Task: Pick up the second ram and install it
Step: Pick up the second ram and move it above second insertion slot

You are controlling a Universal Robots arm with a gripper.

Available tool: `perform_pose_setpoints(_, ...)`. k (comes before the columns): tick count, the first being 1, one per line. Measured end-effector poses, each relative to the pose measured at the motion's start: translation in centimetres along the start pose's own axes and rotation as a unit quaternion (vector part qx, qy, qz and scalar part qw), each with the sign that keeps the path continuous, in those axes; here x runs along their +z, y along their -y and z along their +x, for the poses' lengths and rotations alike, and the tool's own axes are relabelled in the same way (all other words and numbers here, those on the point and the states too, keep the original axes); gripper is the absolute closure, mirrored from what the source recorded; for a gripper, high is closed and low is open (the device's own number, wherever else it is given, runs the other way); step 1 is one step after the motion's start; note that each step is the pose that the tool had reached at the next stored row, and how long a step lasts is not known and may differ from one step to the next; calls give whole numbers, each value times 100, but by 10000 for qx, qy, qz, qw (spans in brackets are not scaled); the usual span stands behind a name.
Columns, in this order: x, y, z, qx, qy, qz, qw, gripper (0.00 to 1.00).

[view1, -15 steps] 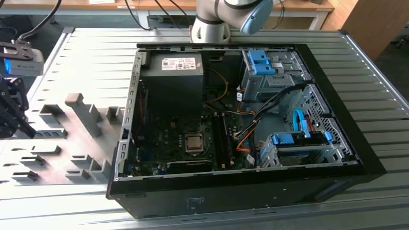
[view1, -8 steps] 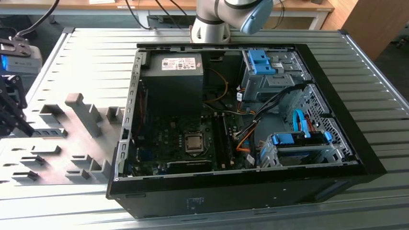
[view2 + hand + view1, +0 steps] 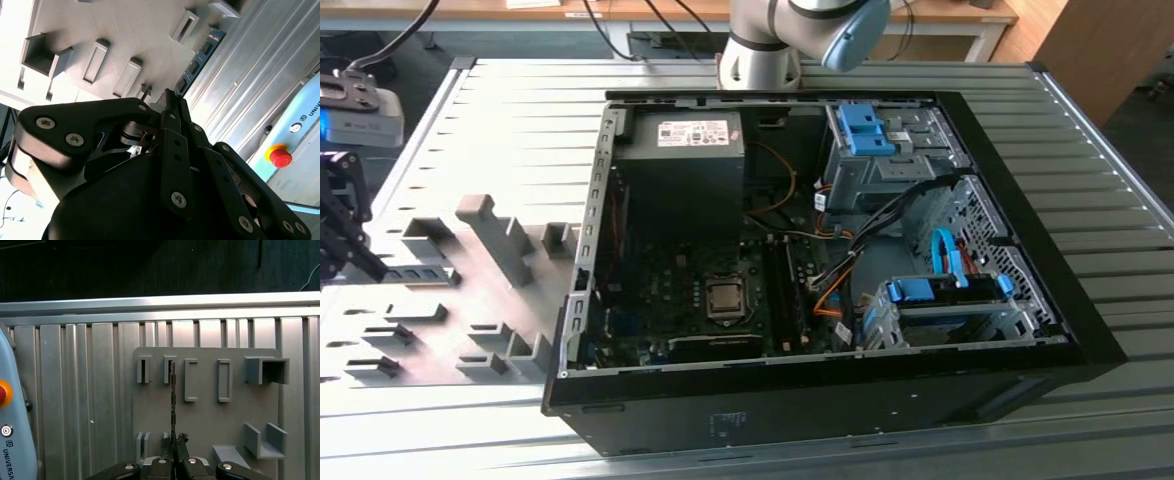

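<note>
The second ram [image 3: 173, 395] is a thin blue stick standing on its edge in the slots of the grey fixture plate [image 3: 210, 420]. In the second wrist view the second ram [image 3: 201, 53] runs away from the fingertips [image 3: 169, 98] along the plate's edge. My gripper [image 3: 174, 444] is at the stick's middle, its black fingers pressed together with the board between them. In the exterior view, the gripper [image 3: 360, 258] is at the far left over the fixture plate [image 3: 454, 300], with the ram [image 3: 420, 272] beside it. The long black motherboard slots [image 3: 785, 290] lie inside the open computer case [image 3: 827, 250].
The fixture plate carries several raised grey blocks [image 3: 500, 235] and empty slot holders [image 3: 224, 380]. A ribbed metal table [image 3: 1107, 200] lies under everything. A pale blue pendant with a red button [image 3: 279, 156] rests close to the plate. Cables and drive cages [image 3: 894, 150] crowd the case, and the arm's base [image 3: 761, 50] stands behind it.
</note>
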State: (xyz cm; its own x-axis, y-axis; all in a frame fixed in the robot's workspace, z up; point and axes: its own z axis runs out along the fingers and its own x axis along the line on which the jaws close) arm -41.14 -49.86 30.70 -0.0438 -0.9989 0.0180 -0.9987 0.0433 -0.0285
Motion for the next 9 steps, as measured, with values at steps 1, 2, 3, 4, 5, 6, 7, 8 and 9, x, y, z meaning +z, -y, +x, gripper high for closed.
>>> perform_pose_setpoints(1, -6, 0, 0, 0, 0, 0, 10000, 86)
perform_pose_setpoints(2, -11, 0, 0, 0, 1, 1, 10000, 86)
perform_pose_setpoints(3, -18, 1, 0, 0, 0, 0, 10000, 86)
perform_pose_setpoints(4, -24, 1, 0, 0, 0, 0, 10000, 86)
perform_pose_setpoints(5, -30, 1, 1, 0, 0, 0, 10000, 86)
perform_pose_setpoints(6, -37, 1, 1, 0, 0, 0, 10000, 86)
perform_pose_setpoints(7, -43, 1, 1, 0, 0, 0, 10000, 86)
perform_pose_setpoints(8, -49, 2, 1, 0, 0, 0, 10000, 86)
perform_pose_setpoints(9, -55, 2, 1, 0, 0, 1, 10000, 86)
